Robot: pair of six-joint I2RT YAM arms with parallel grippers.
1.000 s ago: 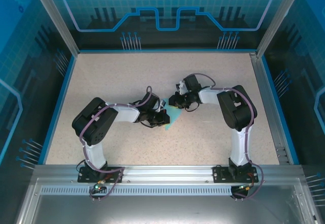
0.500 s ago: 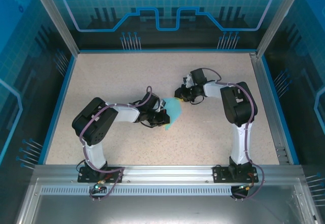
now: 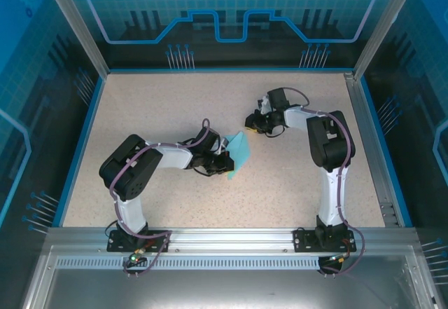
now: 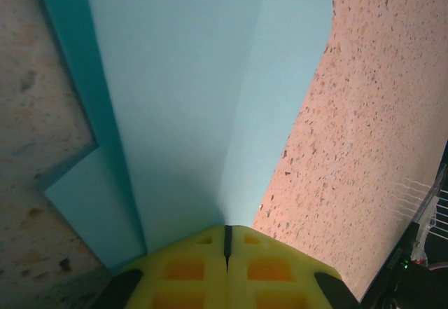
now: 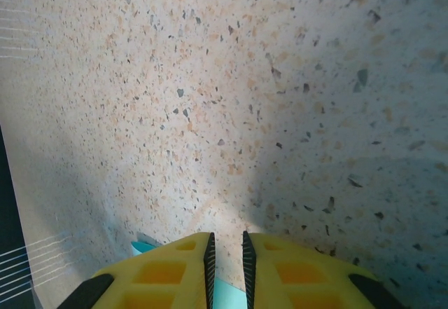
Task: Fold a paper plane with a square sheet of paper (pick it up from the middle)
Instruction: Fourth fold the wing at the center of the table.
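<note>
The sheet of paper (image 3: 241, 152), light turquoise, lies mid-table folded into a creased, kite-like shape. In the left wrist view the paper (image 4: 189, 99) spreads away from my fingers with a long fold running up its middle. My left gripper (image 3: 222, 162) sits at the paper's left edge, and its yellow fingers (image 4: 273, 267) press together on the paper's near end. My right gripper (image 3: 250, 121) hovers above and to the right of the paper, apart from it. Its jaws stand a narrow gap apart with nothing between them (image 5: 226, 244); a sliver of paper (image 5: 143, 246) peeks out below them.
The speckled beige tabletop (image 3: 161, 106) is bounded by a blue rim (image 3: 82, 141) and dark, blue-patterned walls. A metal rail (image 3: 231, 235) runs along the near edge where both arm bases are bolted.
My right gripper has drawn back up and to the right, off the paper, uncovering more of it. The left arm and the paper held in it have stayed put.
</note>
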